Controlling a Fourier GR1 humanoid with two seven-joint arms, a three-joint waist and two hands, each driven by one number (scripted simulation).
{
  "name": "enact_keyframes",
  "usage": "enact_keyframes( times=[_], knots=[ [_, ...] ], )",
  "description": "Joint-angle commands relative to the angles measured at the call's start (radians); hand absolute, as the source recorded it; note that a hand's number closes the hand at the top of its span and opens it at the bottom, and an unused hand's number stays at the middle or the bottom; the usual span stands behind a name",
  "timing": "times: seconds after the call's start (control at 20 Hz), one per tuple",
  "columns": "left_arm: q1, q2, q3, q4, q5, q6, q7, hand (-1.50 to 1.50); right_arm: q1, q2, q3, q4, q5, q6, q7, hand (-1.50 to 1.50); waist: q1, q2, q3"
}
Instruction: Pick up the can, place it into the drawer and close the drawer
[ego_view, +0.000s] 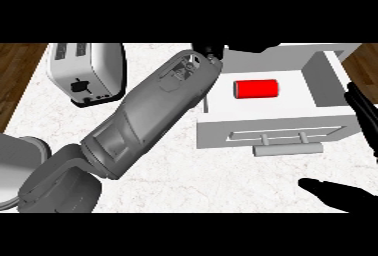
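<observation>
can (256, 89) is lying on its side inside the open drawer (325, 75) | left hand (209, 50) is reaching past the drawer's back corner, fingers mostly hidden, grip unreadable | right hand (347, 196) is hovering open nearest the drawer front (277, 131), likely the closer

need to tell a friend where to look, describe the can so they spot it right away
Find the white drawer standing open at the right of the marble counter. The can lies on its side on the drawer's floor. It is bright red, the only coloured thing among the white drawer, the counter and the silver toaster at far left.
</observation>
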Motion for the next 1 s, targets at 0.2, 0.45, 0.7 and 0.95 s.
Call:
enact_keyframes(
  times=[0.2,0.45,0.7,0.95],
  knots=[
    [-0.005,0.006,0.023,-0.007,-0.011,-0.032,0.037,-1.5,-0.065,0.002,0.166,0.219,0.342,-0.101,-0.005,-1.5,0.053,-0.012,-0.001],
    [0.032,0.047,0.021,-0.08,-0.043,-0.016,0.078,-1.5,-0.142,0.048,0.181,0.446,0.457,-0.229,-0.027,-1.5,0.074,-0.017,0.0],
    [0.058,0.127,0.01,-0.171,-0.085,-0.024,0.168,-1.5,-0.167,0.104,0.141,0.621,0.457,-0.398,-0.104,-1.5,0.071,-0.018,0.0],
    [0.11,0.249,0.0,-0.299,-0.104,-0.064,0.232,-1.5,-0.282,0.134,0.103,0.832,0.518,-0.478,-0.079,-1.5,0.096,-0.019,0.0]
  ],
)
